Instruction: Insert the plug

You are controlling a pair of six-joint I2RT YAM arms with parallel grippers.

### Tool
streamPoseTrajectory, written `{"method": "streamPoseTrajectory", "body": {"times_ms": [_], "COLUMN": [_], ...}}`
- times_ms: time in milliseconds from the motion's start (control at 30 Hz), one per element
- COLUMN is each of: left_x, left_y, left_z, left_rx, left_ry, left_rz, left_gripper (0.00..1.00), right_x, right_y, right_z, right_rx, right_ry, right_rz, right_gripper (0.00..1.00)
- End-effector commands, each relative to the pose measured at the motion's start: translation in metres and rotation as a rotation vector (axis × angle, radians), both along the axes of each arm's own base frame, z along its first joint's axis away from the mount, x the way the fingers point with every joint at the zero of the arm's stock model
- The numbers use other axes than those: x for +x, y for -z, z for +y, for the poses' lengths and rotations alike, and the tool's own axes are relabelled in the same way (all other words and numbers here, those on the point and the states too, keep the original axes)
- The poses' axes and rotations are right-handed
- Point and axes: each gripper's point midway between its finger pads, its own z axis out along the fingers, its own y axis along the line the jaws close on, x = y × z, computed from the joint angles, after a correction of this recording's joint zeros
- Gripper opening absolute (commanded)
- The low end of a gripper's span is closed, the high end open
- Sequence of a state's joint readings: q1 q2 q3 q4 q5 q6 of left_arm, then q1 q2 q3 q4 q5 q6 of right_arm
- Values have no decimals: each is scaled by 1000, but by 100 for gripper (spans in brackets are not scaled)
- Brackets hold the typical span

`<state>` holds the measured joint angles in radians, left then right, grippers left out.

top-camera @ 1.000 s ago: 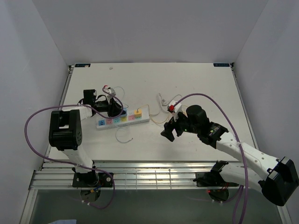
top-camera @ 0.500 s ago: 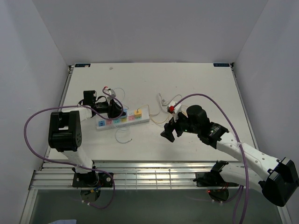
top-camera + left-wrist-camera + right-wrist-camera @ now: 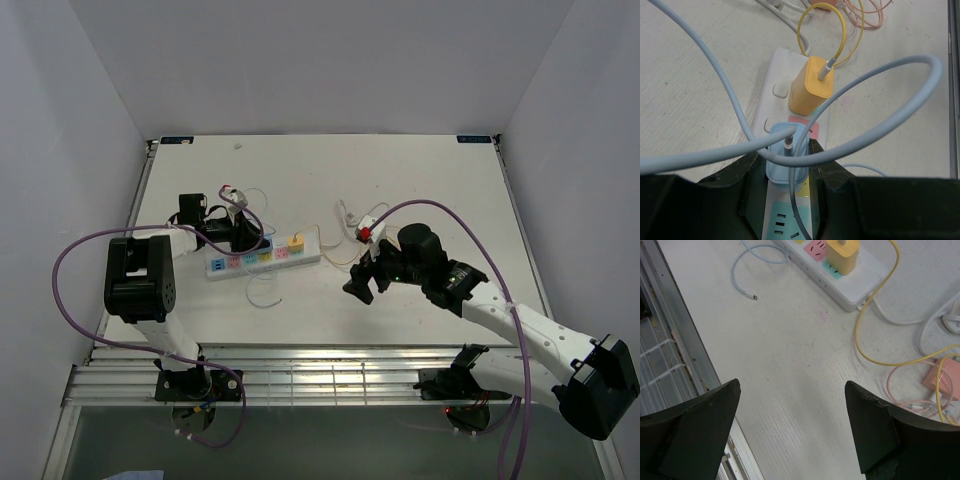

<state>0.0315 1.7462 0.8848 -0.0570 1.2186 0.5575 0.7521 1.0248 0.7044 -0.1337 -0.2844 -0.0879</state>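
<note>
Two grippers show in the top view. The left gripper sits over the left half of the strip. The right gripper hovers well to the right, above the bare table.

Left wrist view: the fingers pinch the blue plug from both sides. The plug stands on the strip, with a free socket between it and the yellow plug. How deep it is seated cannot be told.

Right wrist view: the jaws stand spread wide and hold nothing. A loose blue cable lies near the strip.
</note>
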Motion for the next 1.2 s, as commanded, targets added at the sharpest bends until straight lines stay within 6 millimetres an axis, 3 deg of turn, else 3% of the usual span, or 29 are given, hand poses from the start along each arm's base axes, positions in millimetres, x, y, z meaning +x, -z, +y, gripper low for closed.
{"method": "streamPoseTrajectory", "body": {"times_ms": [0, 267, 500, 600, 667, 700, 767, 833, 1067, 1167], "left_x": [-7, -11, -10, -9, -7, -7, -6, -4, -10, -16], "left_y": [17, 7, -3, 1, 3, 5, 7, 7, 6, 8], "left_z": [4, 6, 6, 6, 7, 7, 8, 8, 10, 10], "left_rx": [29, 24, 12, -4, -9, -9, -5, -6, 8, 13], "left_ry": [-15, -30, -30, -33, -38, -38, -48, -57, -94, -104], "left_rz": [64, 47, 10, 43, 59, 67, 72, 86, 54, 67], "left_gripper": [0, 0, 0, 0, 0, 0, 0, 0, 0, 0], "right_x": [6, 12, 52, 60, 78, 85, 100, 103, 104, 107], "right_y": [-24, -22, 10, 18, 12, 25, 29, 30, 11, -13], "right_z": [6, 8, 18, 27, 38, 43, 55, 63, 80, 91], "right_rx": [33, 43, -71, -75, -32, -50, -60, -51, 59, 122], "right_ry": [-23, -5, 91, 73, 94, 102, 120, 110, 76, 54], "right_rz": [-57, -66, -40, -39, -105, -90, -70, -50, -116, -192], "right_gripper": [90, 90, 92, 92, 91, 92, 96, 97, 98, 98]}}
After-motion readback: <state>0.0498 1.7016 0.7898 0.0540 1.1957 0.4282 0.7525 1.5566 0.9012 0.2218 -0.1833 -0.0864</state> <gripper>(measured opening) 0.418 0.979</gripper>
